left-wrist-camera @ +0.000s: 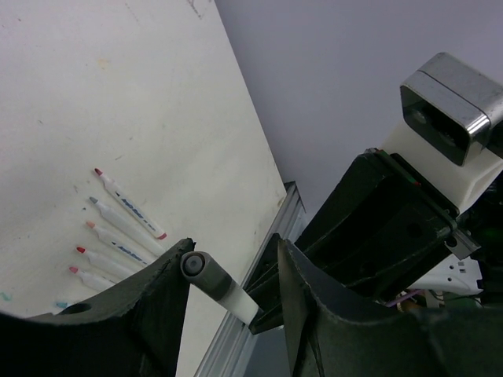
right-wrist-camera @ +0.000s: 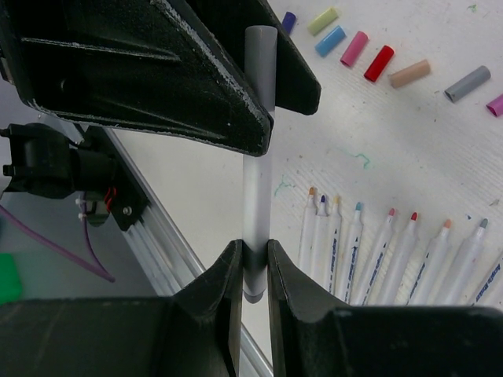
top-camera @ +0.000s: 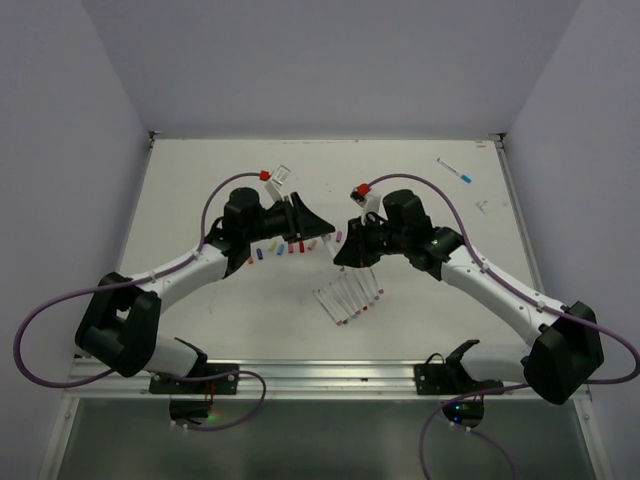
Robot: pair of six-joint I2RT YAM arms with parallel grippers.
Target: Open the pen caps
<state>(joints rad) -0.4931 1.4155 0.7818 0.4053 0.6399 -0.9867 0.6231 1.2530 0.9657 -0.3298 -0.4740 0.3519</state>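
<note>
right gripper [right-wrist-camera: 253, 250] grasps held pen [right-wrist-camera: 255, 196] | left gripper [left-wrist-camera: 236, 251] slack round grey cap [left-wrist-camera: 203, 271] | well off table [top-camera: 200, 180] edges | loose: nine pen caps [right-wrist-camera: 379, 63], nine uncapped pens [right-wrist-camera: 391, 251]

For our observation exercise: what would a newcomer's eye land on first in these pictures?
The two grippers meet in the middle: the right gripper clamps a grey-capped pen, whose cap end sits between the left gripper's open jaws. On the table lie a row of uncapped pens and, farther back, a line of loose coloured caps.

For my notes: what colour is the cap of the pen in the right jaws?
Grey: the cap on the pen; right wrist view shows it best.
</note>
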